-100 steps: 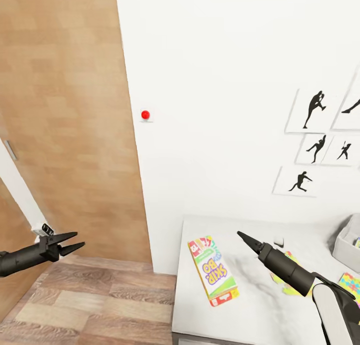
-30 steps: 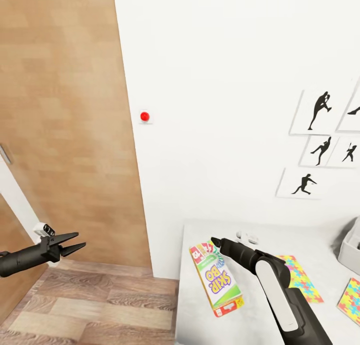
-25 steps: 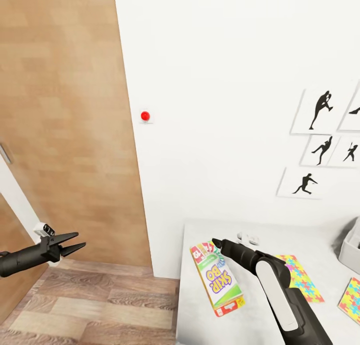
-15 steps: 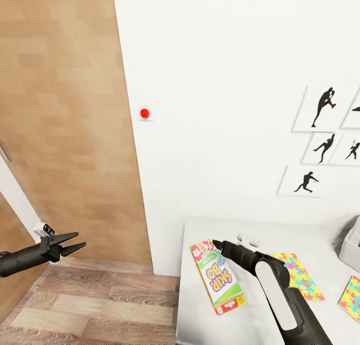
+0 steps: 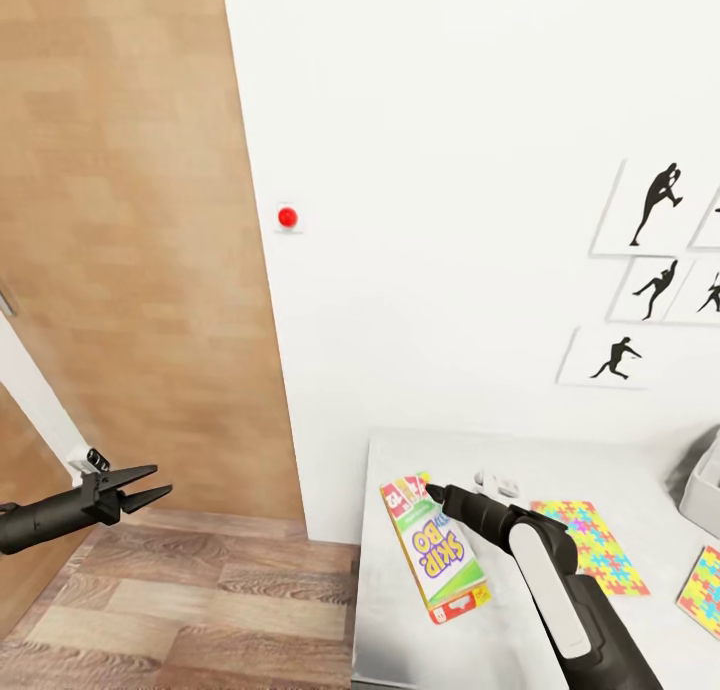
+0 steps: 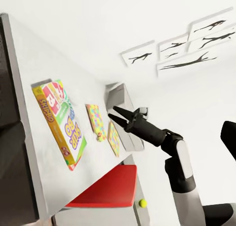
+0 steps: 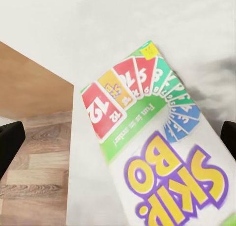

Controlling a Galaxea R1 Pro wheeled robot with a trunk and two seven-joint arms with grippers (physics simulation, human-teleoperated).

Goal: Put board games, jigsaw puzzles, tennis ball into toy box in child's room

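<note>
A board game [image 5: 435, 552], a white-and-green box printed "SKIP-BO", lies flat near the left end of the table [image 5: 600, 465]. My right gripper [image 5: 432, 490] hovers open just over the box's far end; in the right wrist view its fingers [image 7: 11, 140] stand wide on either side of the board game [image 7: 162, 152]. Two jigsaw puzzles [image 5: 587, 545] [image 5: 702, 590] lie to the right. The toy box [image 5: 704, 488] sits at the right edge. My left gripper [image 5: 158, 479] hangs open over the floor, holding nothing. In the left wrist view a tennis ball [image 6: 142, 203] shows beyond the table's edge.
A wooden door [image 5: 130, 250] stands left of the table, with wood-plank floor [image 5: 200, 610] below. A small white object [image 5: 497, 484] lies by the wall behind the right gripper. Silhouette pictures [image 5: 650, 270] hang on the wall. A red surface [image 6: 105, 194] lies near the ball.
Since 3.3 s ago my right gripper swung left from over a jigsaw puzzle to the board game's far end. Over the last second it barely moved; the head view drifted slightly. Left arm unchanged.
</note>
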